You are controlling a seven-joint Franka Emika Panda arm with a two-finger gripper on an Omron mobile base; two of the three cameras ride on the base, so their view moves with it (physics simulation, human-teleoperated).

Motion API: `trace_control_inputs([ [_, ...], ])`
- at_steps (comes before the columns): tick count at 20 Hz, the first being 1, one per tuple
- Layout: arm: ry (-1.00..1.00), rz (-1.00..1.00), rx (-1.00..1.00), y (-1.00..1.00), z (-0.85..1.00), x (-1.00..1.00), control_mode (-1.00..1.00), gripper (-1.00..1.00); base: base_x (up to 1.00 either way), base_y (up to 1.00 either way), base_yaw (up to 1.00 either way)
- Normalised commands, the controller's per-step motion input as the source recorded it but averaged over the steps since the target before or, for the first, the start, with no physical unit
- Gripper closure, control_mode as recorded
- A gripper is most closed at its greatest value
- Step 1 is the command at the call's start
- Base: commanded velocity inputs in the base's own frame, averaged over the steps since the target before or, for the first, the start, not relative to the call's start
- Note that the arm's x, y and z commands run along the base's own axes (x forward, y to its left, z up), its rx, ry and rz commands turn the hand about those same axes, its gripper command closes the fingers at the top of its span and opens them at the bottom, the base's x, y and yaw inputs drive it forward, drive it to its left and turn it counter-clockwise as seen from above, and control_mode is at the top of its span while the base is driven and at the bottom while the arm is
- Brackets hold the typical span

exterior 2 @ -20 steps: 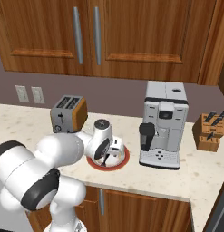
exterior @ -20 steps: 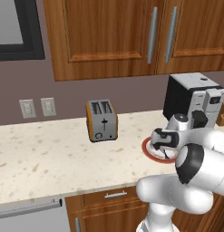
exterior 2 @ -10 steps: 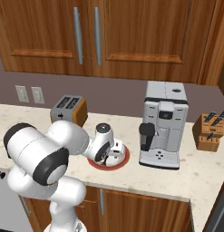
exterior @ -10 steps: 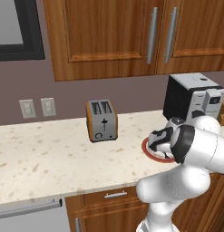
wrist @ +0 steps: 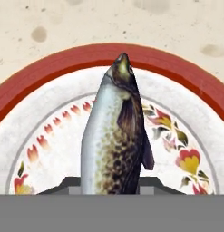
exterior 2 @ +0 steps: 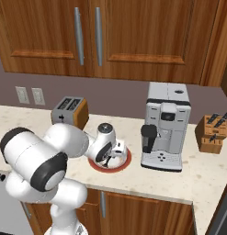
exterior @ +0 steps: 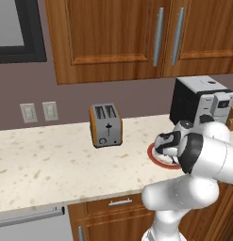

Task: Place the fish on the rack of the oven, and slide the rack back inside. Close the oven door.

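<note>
Near the speckled beige surface's (exterior: 52,160) front edge, the claw (wrist: 111,188) straddles the slender silver-grey fish (wrist: 115,136); grip undeterminable, so lifting risks slipping.

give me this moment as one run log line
phase: picking up fish | gripper: low over plate, fingers astride fish, grip unclear | fish: on plate | oven: out of view

The plate (exterior 2: 125,161) sits on the table (exterior 2: 197,176), between the toaster (exterior 2: 69,111) to its left and the coffee machine (exterior 2: 165,126) just to its right. The fish (wrist: 115,136) lies on the plate, under the hand (exterior 2: 107,158). A knife block (exterior 2: 212,133) stands right of the coffee machine (cabinets (exterior 2: 133,32) hang above).
</note>
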Motion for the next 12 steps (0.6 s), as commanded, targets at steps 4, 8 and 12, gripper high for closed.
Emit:
trace_control_inputs([
  [4,-0.19,0.14,-0.02,0.01,0.77,-0.23,-1.00,1.00,0.00,0.00,0.00],
  [8,-0.24,0.15,-0.08,0.04,0.99,-0.33,-1.00,1.00,0.00,0.00,0.00],
  [12,-0.18,0.17,-0.09,0.08,1.00,-0.28,-1.00,1.00,0.00,0.00,0.00],
])
